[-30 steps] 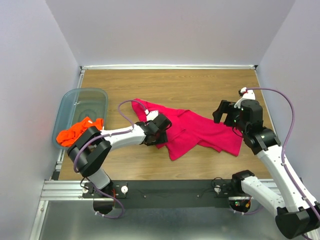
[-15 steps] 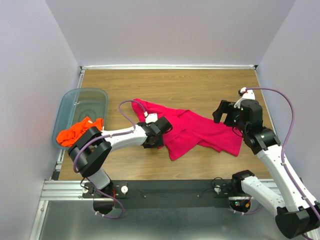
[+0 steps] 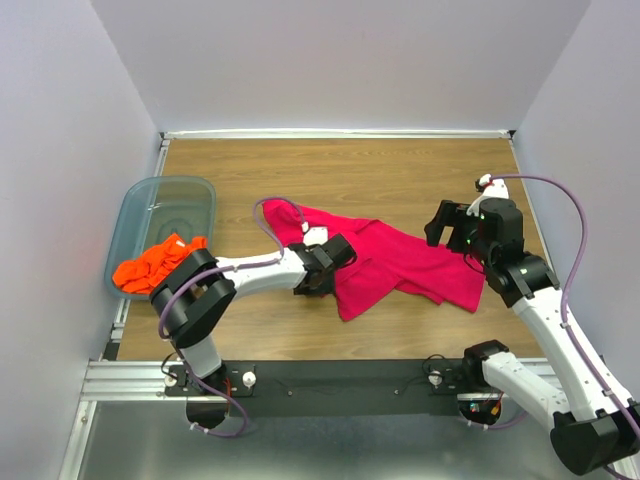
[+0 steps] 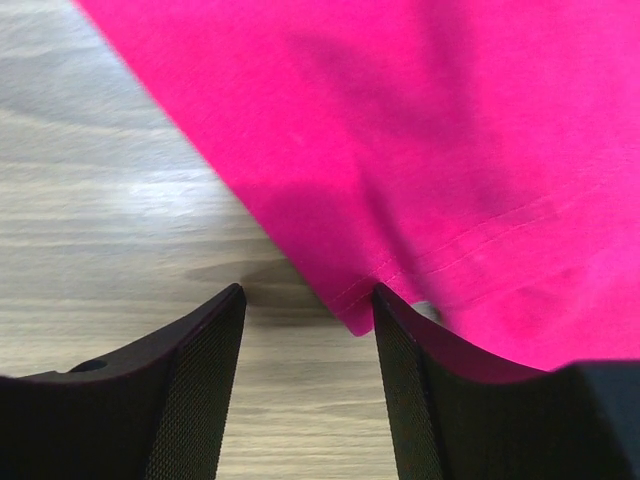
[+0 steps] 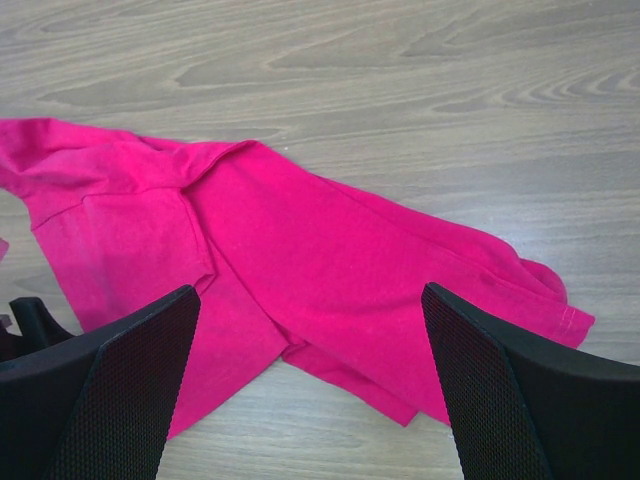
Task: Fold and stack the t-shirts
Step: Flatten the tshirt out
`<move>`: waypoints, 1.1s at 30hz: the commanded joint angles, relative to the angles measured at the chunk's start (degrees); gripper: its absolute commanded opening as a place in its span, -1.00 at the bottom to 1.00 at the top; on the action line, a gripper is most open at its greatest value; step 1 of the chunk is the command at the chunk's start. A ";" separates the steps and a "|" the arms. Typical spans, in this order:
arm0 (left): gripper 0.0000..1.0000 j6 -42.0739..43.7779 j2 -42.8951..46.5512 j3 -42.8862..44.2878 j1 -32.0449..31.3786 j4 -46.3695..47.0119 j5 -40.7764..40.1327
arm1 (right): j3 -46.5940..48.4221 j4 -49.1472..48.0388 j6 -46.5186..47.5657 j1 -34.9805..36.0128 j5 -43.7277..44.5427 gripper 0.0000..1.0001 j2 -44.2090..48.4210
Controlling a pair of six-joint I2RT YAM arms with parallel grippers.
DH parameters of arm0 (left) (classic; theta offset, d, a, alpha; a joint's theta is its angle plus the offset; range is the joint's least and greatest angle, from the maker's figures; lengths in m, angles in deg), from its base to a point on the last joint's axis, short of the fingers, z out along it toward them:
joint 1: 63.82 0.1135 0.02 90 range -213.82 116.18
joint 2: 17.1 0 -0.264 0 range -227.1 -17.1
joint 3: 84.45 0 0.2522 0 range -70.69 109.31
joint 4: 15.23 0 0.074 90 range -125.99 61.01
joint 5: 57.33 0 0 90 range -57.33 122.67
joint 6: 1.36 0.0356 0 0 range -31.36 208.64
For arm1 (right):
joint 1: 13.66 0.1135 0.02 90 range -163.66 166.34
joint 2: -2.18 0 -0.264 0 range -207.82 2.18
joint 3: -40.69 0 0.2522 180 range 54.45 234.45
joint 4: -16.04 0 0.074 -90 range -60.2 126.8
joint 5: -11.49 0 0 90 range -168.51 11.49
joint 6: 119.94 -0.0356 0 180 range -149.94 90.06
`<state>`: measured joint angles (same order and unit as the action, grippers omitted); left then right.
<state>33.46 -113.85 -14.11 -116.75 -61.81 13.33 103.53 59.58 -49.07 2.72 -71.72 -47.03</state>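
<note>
While the left gripper (image 4: 308, 298) sits low with its jaws parted, a hem corner (image 4: 355, 318) of the magenta t-shirt (image 3: 400, 262) pokes in between them. Its length runs rightward across the table (image 3: 400, 170), toward the right gripper (image 3: 447, 222), which is spread wide.

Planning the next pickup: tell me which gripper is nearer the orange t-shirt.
Left. The left gripper is at the pink t-shirt edge, right of the orange t-shirt; the right gripper is by the pink t-shirt's far end.

Our left gripper (image 4: 305, 300) reaches low, jaws parted; our right gripper (image 5: 308, 295) hangs, seemingly higher, jaws spread wide.
</note>
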 commanded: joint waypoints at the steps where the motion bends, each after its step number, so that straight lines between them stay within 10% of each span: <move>1: 0.17 0.51 -6.95 -1.64 -1.83 -1.02 2.10 | -0.39 0.89 -0.73 -0.38 0.77 1.00 -0.18; 8: -1.00 0.51 -4.87 -2.97 -2.18 -2.15 1.15 | -0.92 1.60 -1.43 -0.39 4.28 1.00 -2.46; 16: -1.00 3.49 4.89 2.57 2.56 -11.64 -8.69 | -0.74 3.27 -5.47 -2.58 10.79 0.89 -11.78; 23: -1.00 10.43 16.76 2.23 11.26 -10.95 -8.79 | -3.55 3.18 -9.16 -12.42 11.76 0.37 -15.12; 33: -1.00 16.68 21.78 1.78 15.92 -6.82 -5.89 | -9.00 1.70 -10.40 -25.85 0.44 0.44 -16.97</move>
<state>47.56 -93.02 -12.71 -101.34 -70.40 7.41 96.41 61.30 -57.97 -19.05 -65.71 -63.14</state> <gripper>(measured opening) 0.008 0.693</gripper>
